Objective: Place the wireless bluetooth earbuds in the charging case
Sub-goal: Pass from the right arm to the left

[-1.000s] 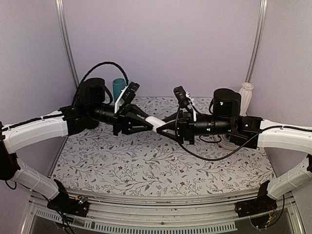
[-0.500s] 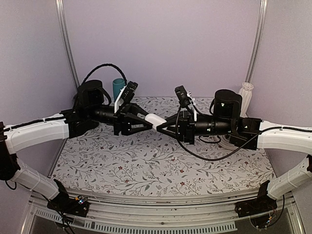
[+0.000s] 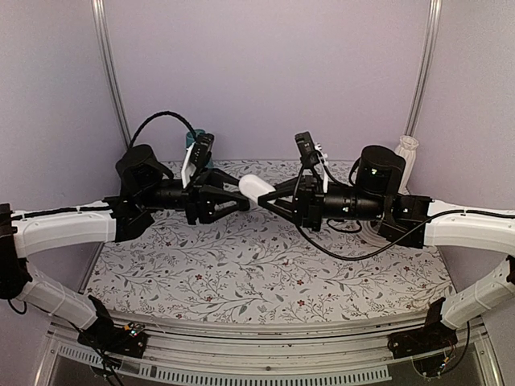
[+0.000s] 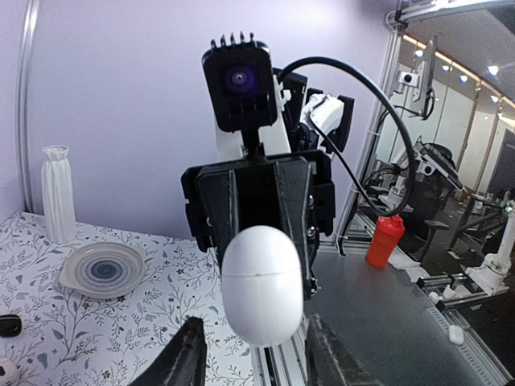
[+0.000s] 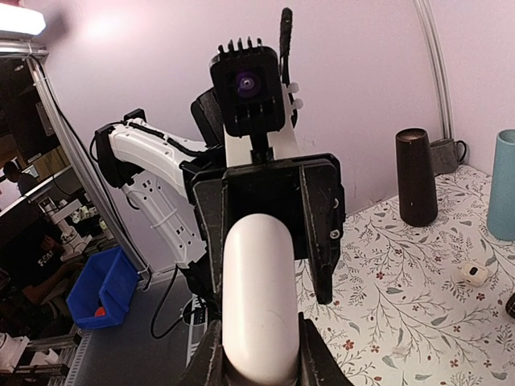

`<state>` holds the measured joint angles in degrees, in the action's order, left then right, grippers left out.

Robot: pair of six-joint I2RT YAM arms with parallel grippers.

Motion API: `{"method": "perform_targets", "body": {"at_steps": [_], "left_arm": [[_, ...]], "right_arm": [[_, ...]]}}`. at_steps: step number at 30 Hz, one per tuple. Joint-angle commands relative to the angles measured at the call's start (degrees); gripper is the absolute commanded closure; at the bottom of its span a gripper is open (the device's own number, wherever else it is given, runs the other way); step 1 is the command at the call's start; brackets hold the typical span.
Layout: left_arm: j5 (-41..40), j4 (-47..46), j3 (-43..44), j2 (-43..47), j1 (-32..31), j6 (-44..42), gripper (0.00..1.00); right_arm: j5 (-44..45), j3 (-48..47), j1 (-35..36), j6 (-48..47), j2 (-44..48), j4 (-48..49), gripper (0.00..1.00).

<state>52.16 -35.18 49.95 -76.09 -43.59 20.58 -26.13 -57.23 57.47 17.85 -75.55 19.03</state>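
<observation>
The charging case (image 3: 254, 186) is a glossy white pebble held in mid-air above the front of the table, lid closed. My right gripper (image 3: 264, 195) is shut on it; in the right wrist view the case (image 5: 259, 297) stands clamped between both fingers, with the gripper (image 5: 257, 362) at its base. My left gripper (image 3: 241, 202) faces it from the left and is open. In the left wrist view its fingers (image 4: 183, 360) stand apart on either side below the case (image 4: 262, 285) without touching it. The earbuds are out of view.
A teal cup (image 3: 195, 138) and a dark cylinder (image 5: 416, 178) stand at the back left. A white vase (image 4: 58, 193) and a ringed plate (image 4: 103, 269) sit at the back right. A white round dark-centred piece (image 5: 475, 273) and a black lump (image 4: 8, 325) lie on the floral cloth.
The case passed from left to right: my right gripper closed on it, my left gripper opened. Both grippers stayed almost in place.
</observation>
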Motion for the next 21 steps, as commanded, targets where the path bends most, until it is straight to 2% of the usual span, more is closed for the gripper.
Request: {"method": "perform_targets", "body": {"at_steps": [1,16,19,21], "left_arm": [[-2.91,-7.05,-1.04,1.41,0.01,4.37,0.56],[-2.49,-6.85,-0.13,0.19,-0.48,5.41,0.64],[-2.17,-6.83,-0.20,0.08,-0.56,5.01,0.76],[-1.99,-6.68,-0.25,0.16,-0.62,4.62,0.91]], "right_arm": [[0.17,0.59,0.18,0.70,-0.28,2.31,0.98],[1.84,0.30,0.27,0.00,-0.35,1.59,0.98],[2.43,0.31,0.27,0.04,-0.21,1.63,0.97],[3.12,0.39,0.26,0.00,-0.02,1.63,0.96]]}}
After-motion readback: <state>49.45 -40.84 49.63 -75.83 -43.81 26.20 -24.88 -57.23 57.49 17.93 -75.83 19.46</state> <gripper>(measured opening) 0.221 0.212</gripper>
